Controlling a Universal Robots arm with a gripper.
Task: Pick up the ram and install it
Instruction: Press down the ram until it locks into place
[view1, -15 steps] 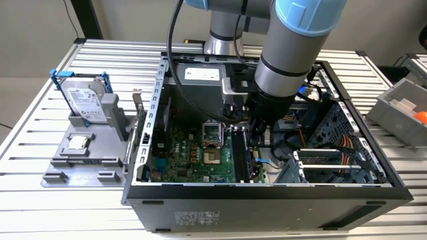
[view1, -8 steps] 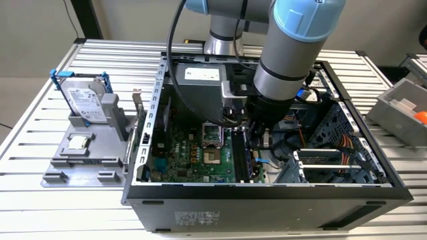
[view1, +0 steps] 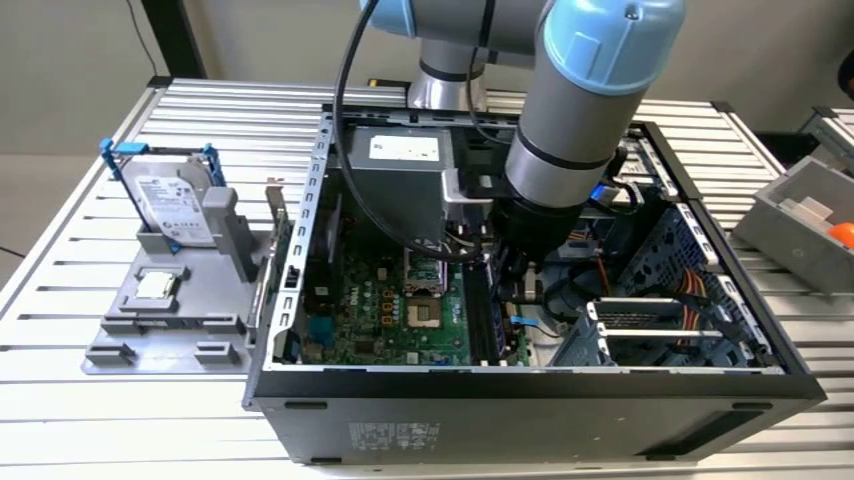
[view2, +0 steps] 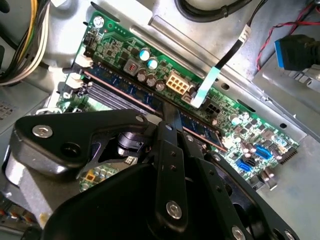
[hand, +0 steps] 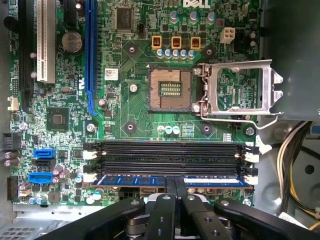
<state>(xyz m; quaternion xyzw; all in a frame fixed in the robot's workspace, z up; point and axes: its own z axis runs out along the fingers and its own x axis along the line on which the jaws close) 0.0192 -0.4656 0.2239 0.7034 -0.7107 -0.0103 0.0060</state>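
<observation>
Gripper (hand: 175, 184) hemmed: ram (hand: 170, 180) below, cables (view1: 587, 285) beside; slots (hand: 170, 152) free.

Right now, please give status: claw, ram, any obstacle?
Claw shut on ram, inside the case. Ram lying along the outermost slot, beside three empty slots. Nothing in the way.

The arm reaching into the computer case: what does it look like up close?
The arm is a thick grey metal tube with light blue caps at its joints and a black cable hanging beside it. Its end effector is matte black, built from flat linked bars held by silver screws, narrowing to two slim fingers.
</observation>
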